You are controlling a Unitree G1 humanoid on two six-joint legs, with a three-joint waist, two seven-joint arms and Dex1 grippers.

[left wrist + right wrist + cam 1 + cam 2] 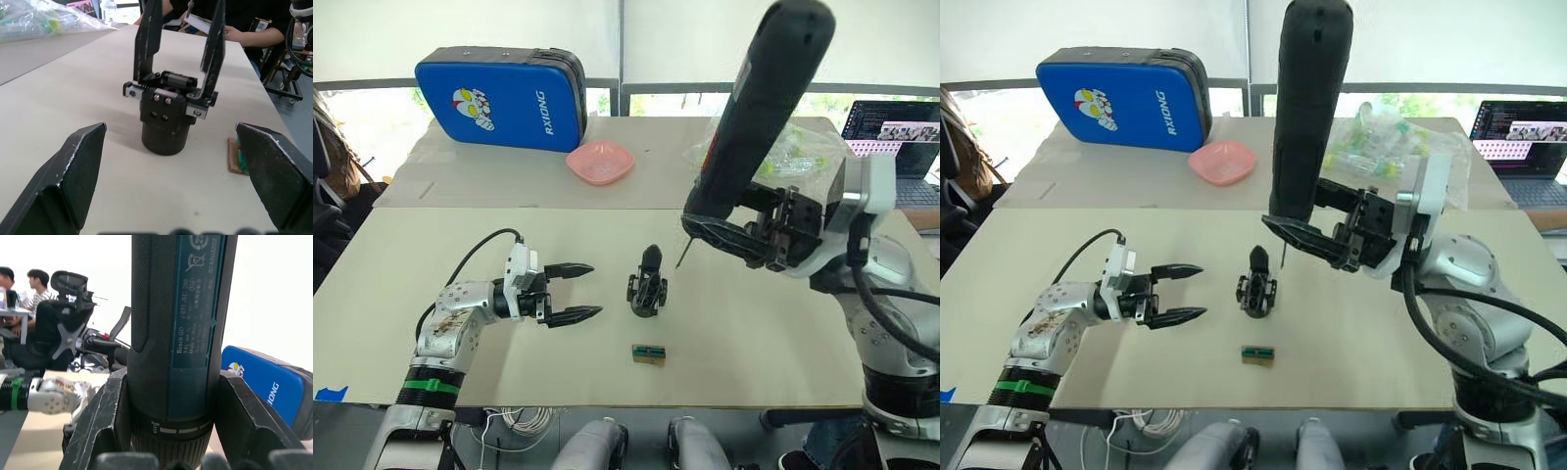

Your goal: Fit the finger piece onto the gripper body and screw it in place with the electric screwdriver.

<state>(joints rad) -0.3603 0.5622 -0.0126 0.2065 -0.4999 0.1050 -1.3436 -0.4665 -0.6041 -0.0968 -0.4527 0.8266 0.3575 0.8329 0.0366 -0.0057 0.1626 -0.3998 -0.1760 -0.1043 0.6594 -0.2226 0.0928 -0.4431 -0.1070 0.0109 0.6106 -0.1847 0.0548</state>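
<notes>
At the centre of the pale table [431, 245] the gripper body [646, 292] stands upright on its round base, with the finger piece [651, 258] rising from its top. In the left wrist view two thin black prongs stand up from its bracket, and screw heads show on its front face. A small brown block with a green top [648, 353] lies on the table just beside the body, at about 6 o'clock from it.

The left tool [573, 292] hovers low over the table at 9 o'clock from the gripper body, near it but not touching, its two black fingers spread apart and pointing at the body with nothing between them. The right tool [736, 230] is at about 2 o'clock from the body, raised above the table and clamped around the lower end of the electric screwdriver [759, 113]. The screwdriver stands nearly upright, rounded end uppermost, and its thin metal bit [682, 254] points down, ending just beside the finger piece at 3 o'clock, apart from it.

Farther back, at 11 o'clock, a pink bowl [600, 162] sits on the rear table; it looks empty. A blue padded case [499, 98] stands behind it at 10 o'clock. At 1 o'clock lies a clear plastic bag [1381, 142] with small greenish items inside, and a laptop [899, 132] is open at 2 o'clock.
</notes>
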